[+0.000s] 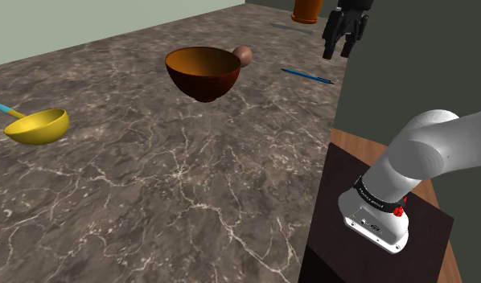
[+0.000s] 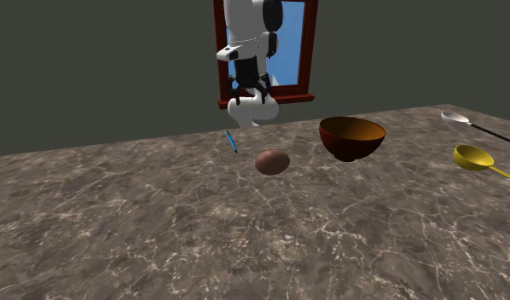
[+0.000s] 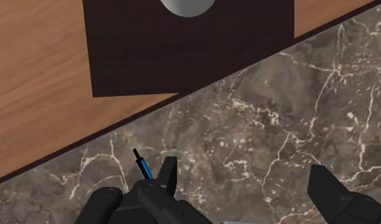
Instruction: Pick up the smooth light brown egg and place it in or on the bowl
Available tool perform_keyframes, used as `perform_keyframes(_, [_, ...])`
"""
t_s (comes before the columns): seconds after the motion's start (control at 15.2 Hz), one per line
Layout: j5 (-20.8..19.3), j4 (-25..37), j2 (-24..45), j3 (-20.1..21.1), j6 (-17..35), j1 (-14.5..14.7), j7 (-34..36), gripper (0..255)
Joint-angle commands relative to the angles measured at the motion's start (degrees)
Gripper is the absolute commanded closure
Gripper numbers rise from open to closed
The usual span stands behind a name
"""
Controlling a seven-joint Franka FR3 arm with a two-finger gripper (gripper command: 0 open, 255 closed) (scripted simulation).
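The brown egg (image 1: 243, 55) lies on the marble counter, partly hidden behind the brown bowl (image 1: 203, 72) in the shoulder view. In the second exterior view the egg (image 2: 272, 162) sits left of the bowl (image 2: 352, 138) with a gap between them. My black gripper (image 1: 337, 50) hangs open in the air above the counter's edge near the stand, well away from the egg. It also shows in front of the window (image 2: 248, 88). In the wrist view its fingers (image 3: 167, 177) stand apart over bare marble with nothing between them; the gripper (image 3: 246, 186) holds nothing.
A blue pen (image 1: 307, 75) lies on the counter below the gripper. A yellow ladle (image 1: 38, 126) rests at the shoulder view's left, and a silver spoon (image 2: 466, 121) lies beyond it. An orange object (image 1: 306, 10) stands at the counter's far end. The dark stand (image 1: 376, 201) adjoins the counter.
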Motion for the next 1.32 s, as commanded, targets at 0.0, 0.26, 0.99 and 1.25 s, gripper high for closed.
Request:
perform_keyframes(0.0, [0.0,0.0,0.0,0.0,0.0,0.0,0.0,0])
perform_keyframes(0.26, [4.3,2.5,6.9,1.6,5.4,-0.9,6.3,0])
perform_keyframes(0.99, [13.0,14.1,26.8,4.0,18.3,-2.8,21.2,0])
perform_keyframes(1.25, [15.4,19.8,34.2,4.0,21.9,-3.3,25.9,0])
